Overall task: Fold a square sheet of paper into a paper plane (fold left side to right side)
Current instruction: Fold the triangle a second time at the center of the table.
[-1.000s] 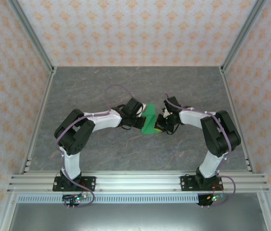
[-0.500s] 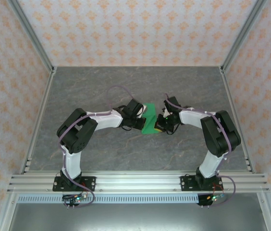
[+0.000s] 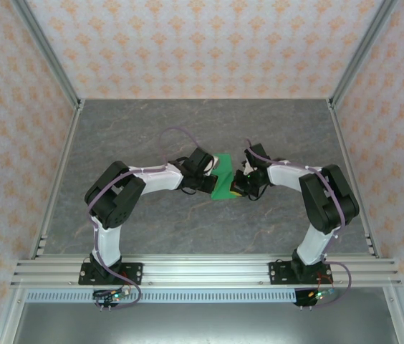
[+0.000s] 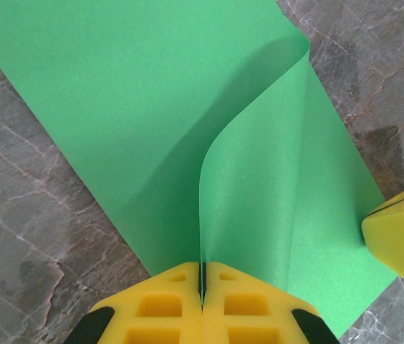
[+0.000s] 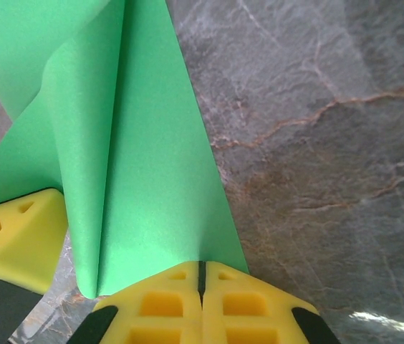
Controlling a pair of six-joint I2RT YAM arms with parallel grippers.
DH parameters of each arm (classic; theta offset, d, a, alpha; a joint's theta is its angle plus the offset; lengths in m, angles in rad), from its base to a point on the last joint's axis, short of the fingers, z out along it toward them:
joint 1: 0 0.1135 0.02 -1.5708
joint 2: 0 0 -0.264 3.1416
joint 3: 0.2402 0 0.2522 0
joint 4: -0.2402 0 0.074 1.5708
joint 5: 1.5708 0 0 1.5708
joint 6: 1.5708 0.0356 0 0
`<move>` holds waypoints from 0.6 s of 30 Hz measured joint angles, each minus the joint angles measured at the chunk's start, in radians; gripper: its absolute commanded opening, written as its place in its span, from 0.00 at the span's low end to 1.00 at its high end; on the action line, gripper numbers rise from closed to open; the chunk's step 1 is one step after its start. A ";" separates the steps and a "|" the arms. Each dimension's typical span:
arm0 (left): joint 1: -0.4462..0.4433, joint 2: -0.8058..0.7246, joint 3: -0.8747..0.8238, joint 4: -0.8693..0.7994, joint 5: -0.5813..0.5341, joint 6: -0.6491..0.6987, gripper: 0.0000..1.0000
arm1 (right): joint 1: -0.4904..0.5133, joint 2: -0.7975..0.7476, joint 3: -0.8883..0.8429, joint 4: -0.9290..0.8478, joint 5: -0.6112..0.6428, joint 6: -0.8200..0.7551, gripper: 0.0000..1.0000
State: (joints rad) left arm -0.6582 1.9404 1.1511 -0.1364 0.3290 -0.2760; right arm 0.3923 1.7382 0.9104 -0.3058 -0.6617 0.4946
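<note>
From above, shows the square sheet of paper (image 3: 223,185) in the middle of the tabletop (image 3: 137,129). Up close, reveals its curled fold, one edge clenched by the left fingers (image 4: 166,312), another under the right fingers (image 5: 241,304).

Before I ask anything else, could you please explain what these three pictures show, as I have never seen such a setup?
You see a robot's left arm and right arm, bolted at the near edge of a grey table. The wide picture is from a fixed camera above and behind them; the two close-ups come from a camera on each wrist, so the yellow fingers at the bottom belong to that arm. On the table lies one green sheet of paper, partly curled up. The left gripper is shut on a lifted flap of it, and the right gripper rests on its edge, closed and empty.
</note>
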 measured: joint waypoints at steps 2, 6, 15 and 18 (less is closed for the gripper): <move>0.000 0.000 0.000 0.000 0.000 0.005 0.04 | 0.000 -0.006 -0.004 0.008 -0.005 0.003 0.06; 0.000 0.000 0.000 0.000 0.000 0.015 0.04 | -0.006 -0.046 -0.003 0.051 -0.021 0.024 0.05; 0.000 0.000 0.000 0.000 0.000 0.016 0.03 | 0.001 -0.028 0.011 0.234 -0.062 0.118 0.05; 0.000 0.000 0.000 0.000 0.000 0.016 0.03 | 0.011 0.010 0.021 0.272 -0.067 0.138 0.05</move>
State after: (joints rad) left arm -0.6582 1.9404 1.1511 -0.1364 0.3290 -0.2596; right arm 0.4030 1.7485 0.9318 -0.0338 -0.7288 0.6323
